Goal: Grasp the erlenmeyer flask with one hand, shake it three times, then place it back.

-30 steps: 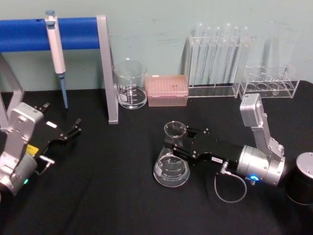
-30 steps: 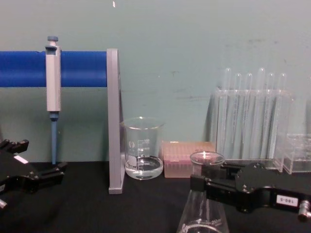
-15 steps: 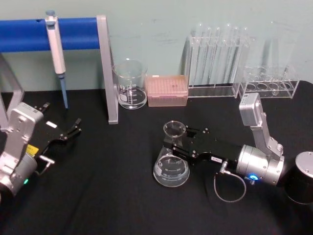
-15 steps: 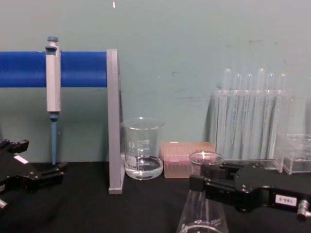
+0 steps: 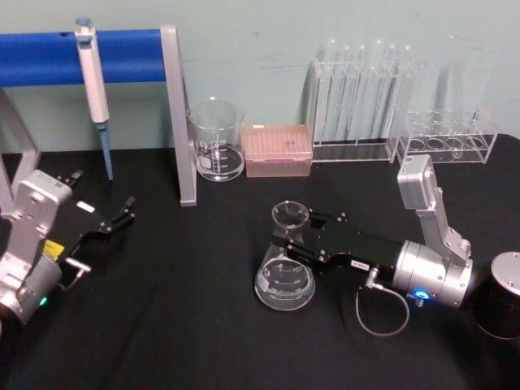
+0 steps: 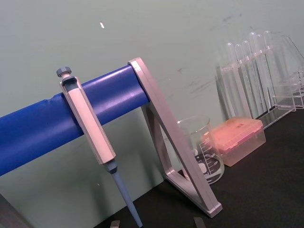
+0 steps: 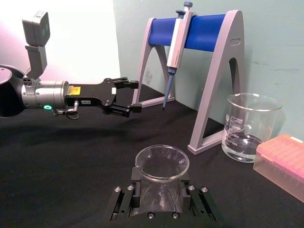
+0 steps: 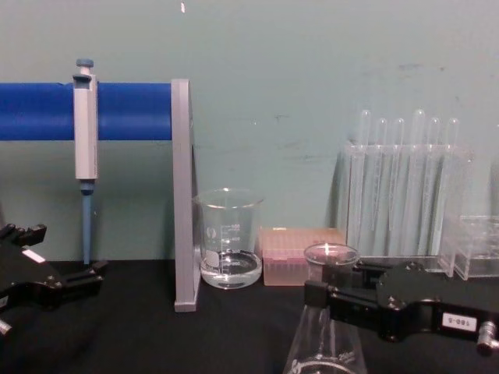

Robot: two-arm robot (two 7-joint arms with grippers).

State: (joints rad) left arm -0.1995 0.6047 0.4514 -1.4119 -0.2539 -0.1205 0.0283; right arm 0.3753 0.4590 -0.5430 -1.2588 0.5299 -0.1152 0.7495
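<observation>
Far left of the head view, the left gripper point(image 5: 120, 216) sits parked low over the black table point(image 5: 187, 325). Its jaws are spread wide with nothing between them, so it's out of this one. Moving right, the blue stand point(image 5: 122, 55) with the pipette point(image 5: 92, 73) hanging off it is in the upper left. Then come the beaker point(image 5: 217, 140) and the pink tip box point(image 5: 279, 149) along the back, none of it in play.

Just right of centre is the erlenmeyer flask point(image 5: 285, 272), upright with its wide base down. The right gripper point(image 5: 291, 242) comes in from the lower right and is clamped on the flask's neck just under the rim. The right wrist view shows the glass snug between the jaws. I honestly can't tell if the base has cleared the cloth; it looks like it's sitting on it.

My read is that the grasp is done and so is the shaking. The next move is to open the right gripper and leave the flask where it stands. The grip has to let go of that slick neck, and the flask should keep away from the beaker and the test tube rack point(image 5: 357, 146) behind.
</observation>
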